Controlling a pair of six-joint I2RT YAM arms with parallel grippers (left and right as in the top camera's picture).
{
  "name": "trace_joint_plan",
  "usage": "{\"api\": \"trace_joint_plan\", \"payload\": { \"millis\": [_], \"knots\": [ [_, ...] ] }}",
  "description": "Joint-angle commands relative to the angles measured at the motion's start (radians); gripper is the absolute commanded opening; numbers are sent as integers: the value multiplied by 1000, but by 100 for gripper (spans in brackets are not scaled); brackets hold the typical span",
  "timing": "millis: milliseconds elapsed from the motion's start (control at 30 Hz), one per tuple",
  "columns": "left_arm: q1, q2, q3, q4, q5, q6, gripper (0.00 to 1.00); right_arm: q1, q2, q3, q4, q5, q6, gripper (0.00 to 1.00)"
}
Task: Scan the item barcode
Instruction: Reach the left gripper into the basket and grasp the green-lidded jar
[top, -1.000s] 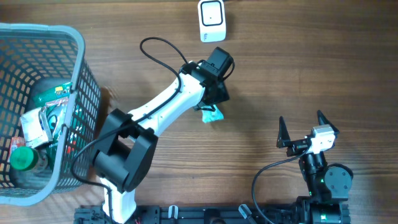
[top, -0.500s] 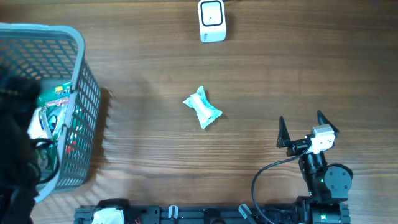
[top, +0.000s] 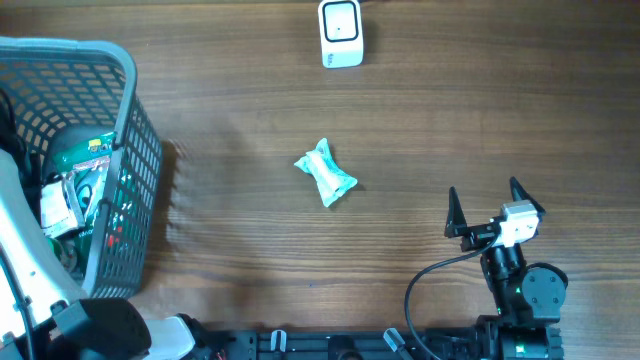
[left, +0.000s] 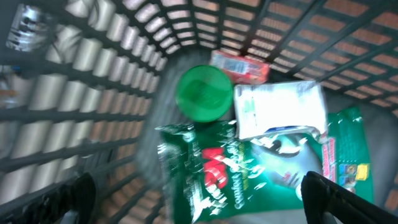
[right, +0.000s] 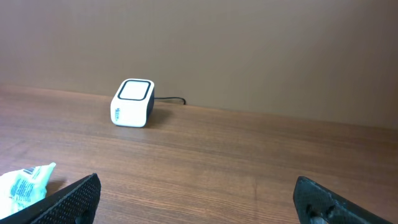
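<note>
Overhead, the teal packet lies in the middle of the desk, long axis slanting far-left to near-right towards the open, empty right fingers at the near right corner, clearly nearer it than the left fingers, spread wide and empty above the basket at the left edge.

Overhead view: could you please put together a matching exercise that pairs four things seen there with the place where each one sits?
Things:
1. scanner
2. teal packet
3. basket
4. right gripper

Places:
A. left edge of the view, holding groceries
B. lower right, jaws open and empty
C. top centre, at the far edge
D. middle of the view, lying alone

Pairs: 1-C, 2-D, 3-A, 4-B
</note>
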Motion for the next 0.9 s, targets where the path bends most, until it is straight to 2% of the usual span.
{"api": "trace_joint_plan", "payload": {
  "millis": [0, 100, 233, 600, 867],
  "knots": [
    [103, -5, -162, 114, 18, 41, 100, 2, -5, -1, 5, 5, -8, 100],
    [208, -5, -259, 221, 47, 42, 100, 2, -5, -1, 5, 5, -8, 100],
    [274, -4, -354, 336, 109, 42, 100, 2, -5, -1, 5, 5, -8, 100],
    [277, -2, -527, 603, 144, 68, 100, 2, -5, -1, 5, 5, -8, 100],
    [277, 90, -527, 631, 145, 87, 100, 2, -5, -1, 5, 5, -8, 100]
  ]
}}
